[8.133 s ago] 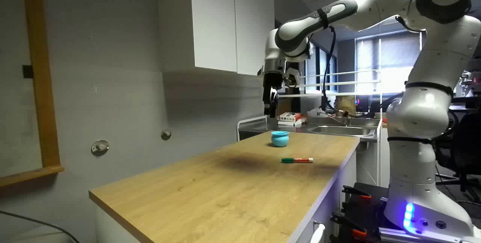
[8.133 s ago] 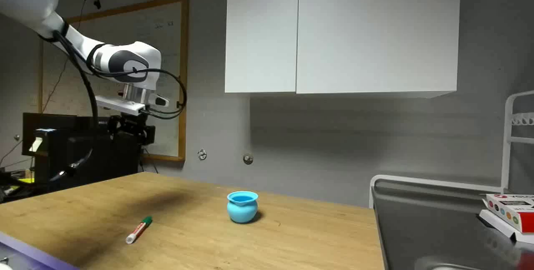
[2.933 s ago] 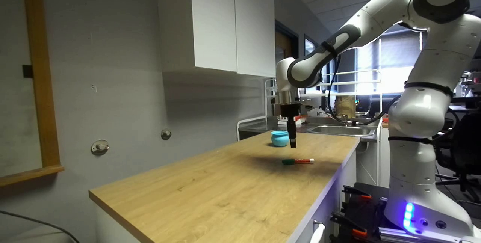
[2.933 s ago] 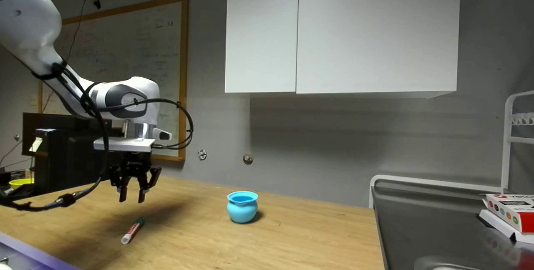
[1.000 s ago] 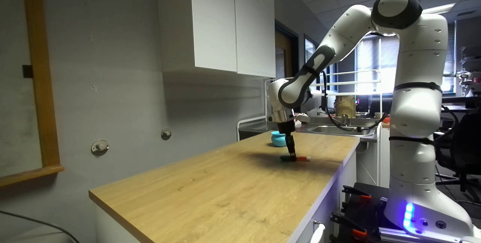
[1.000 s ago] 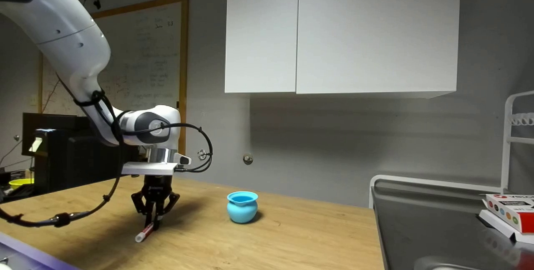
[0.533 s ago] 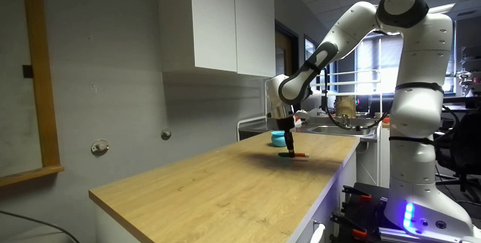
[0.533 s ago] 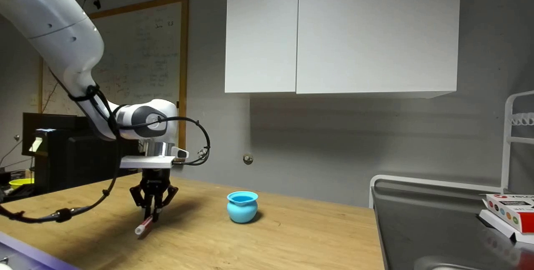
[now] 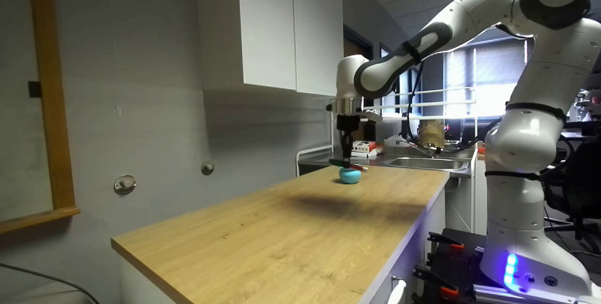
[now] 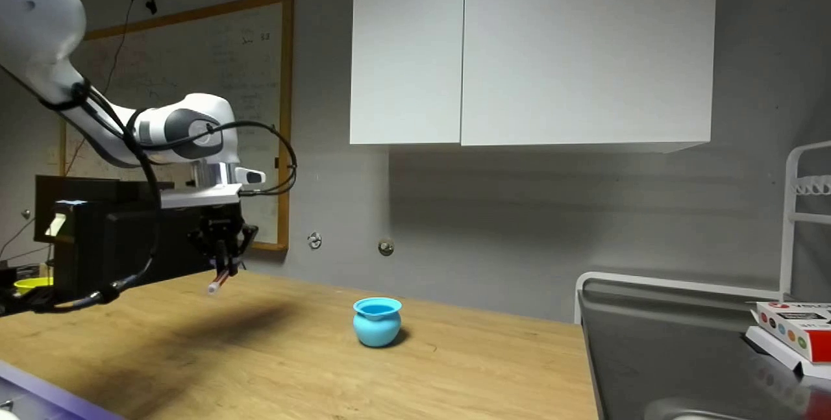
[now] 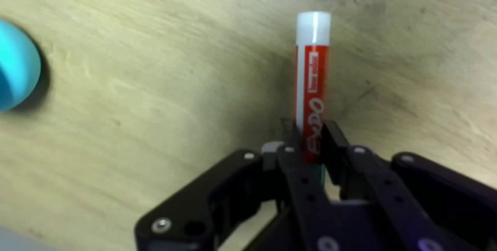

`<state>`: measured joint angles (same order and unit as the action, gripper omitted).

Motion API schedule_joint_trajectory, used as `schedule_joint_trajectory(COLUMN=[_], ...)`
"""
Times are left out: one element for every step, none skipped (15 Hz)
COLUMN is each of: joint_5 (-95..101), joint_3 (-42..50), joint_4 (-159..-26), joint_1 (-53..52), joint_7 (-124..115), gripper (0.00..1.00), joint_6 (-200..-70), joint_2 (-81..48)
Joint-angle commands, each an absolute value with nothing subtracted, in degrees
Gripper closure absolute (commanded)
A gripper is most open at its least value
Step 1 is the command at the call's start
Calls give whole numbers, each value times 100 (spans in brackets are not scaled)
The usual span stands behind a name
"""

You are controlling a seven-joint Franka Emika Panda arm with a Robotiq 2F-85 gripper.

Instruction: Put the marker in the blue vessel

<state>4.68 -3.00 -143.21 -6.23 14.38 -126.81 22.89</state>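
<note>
The marker (image 11: 313, 72), red with a white end and a green cap end, is pinched between the black fingers of my gripper (image 11: 309, 138). In an exterior view the marker (image 10: 218, 282) hangs above the table, its white end tilted down a little. The blue vessel (image 10: 378, 328) stands upright on the table, apart from my gripper and off to its right there. From another angle the marker (image 9: 358, 167) overlaps the rim of the vessel (image 9: 350, 179) in the picture. Only part of the vessel (image 11: 17, 64) shows at the wrist view's left edge.
Wall cabinets (image 9: 291, 27) hang over the far side of the wooden table (image 9: 263, 233). Beyond the table's end are a metal sink (image 9: 427, 163), a white rack frame (image 10: 789, 225) and a small box (image 10: 798, 326). A loose cable (image 10: 146, 173) runs along the arm.
My gripper has closed on the marker and raised it from the tabletop, most of the rise coming in the last half second. The vessel has stayed where it was.
</note>
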Motion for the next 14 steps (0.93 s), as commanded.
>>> schedule_joint_trajectory(joint_5=[408,455,508,549,597,639,717,763,826,845,861,832,805,740], joint_3=[-390,-386,-376,-334,-290,-247,-186,-128,-46,28,110,177,226,279], joint_4=[-13896,-13718,-13569,-13381,-13217,-13072,-12915,-12774,-12645,-12520,-12423,-12348,-12289,-12258], joint_1=[-705,-686,-652,-602,-544,-475,-365,-272,-155,-70,32,106,176,228], joint_7=[1112,1081,1055,1080,1108,1126,1133,1134,1135,1130,1104,1059,993,919], gripper=[89,88,88,88,88,88,88,88,88,88,88,88,88,88], joint_6=[-12981,-13052,-13146,-13185,-13239,-13291,-13371,-13401,-13465,-13481,-13592,-13680,-13801,-13938], joint_2=[2480,2479,2468,2431,2390,2345,2276,2211,2126,2053,1958,1876,1805,1721])
